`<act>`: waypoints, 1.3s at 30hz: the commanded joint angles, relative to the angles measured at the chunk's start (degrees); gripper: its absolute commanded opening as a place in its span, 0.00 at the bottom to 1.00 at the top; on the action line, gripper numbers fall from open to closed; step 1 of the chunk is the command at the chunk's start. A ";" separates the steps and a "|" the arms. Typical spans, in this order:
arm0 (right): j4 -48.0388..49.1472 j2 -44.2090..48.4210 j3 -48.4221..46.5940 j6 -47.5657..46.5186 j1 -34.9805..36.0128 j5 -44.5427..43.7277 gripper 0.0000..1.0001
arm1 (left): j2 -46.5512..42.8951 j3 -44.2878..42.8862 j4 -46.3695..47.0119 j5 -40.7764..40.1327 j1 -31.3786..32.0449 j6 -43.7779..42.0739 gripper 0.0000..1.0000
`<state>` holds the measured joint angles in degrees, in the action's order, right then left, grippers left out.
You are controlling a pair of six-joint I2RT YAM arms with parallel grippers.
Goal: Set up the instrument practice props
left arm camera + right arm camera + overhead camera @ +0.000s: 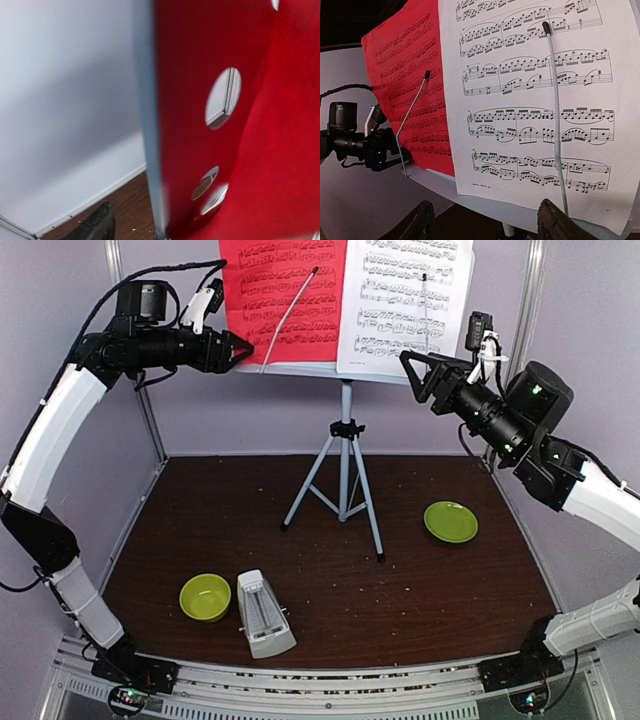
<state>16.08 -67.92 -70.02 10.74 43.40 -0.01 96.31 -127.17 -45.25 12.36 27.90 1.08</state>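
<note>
Red sheet (285, 300) and white sheet (405, 300) sat on music stand (345, 430). Metronome (263, 615) lay on counter (450, 590), probably not yet placed. Right pincer (412, 377) released; left pincer (243, 348) open.

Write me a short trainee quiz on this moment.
1. True or false: seen from the top camera, the red sheet sits left of the white sheet on the stand.
2. Which dish stands nearest the metronome? A) bowl B) plate
3. Fill in: the right hand is ____.
Key: 1 true; 2 A; 3 open.
</note>
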 commanded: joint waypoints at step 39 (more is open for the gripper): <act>-21.09 -1.43 9.66 13.42 11.84 8.47 0.84 | -36.89 55.54 0.67 -13.64 -1.00 24.74 0.98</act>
<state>-2.39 -65.10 -56.95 20.25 52.51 7.79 60.42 -74.63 -45.71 -1.02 27.31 21.28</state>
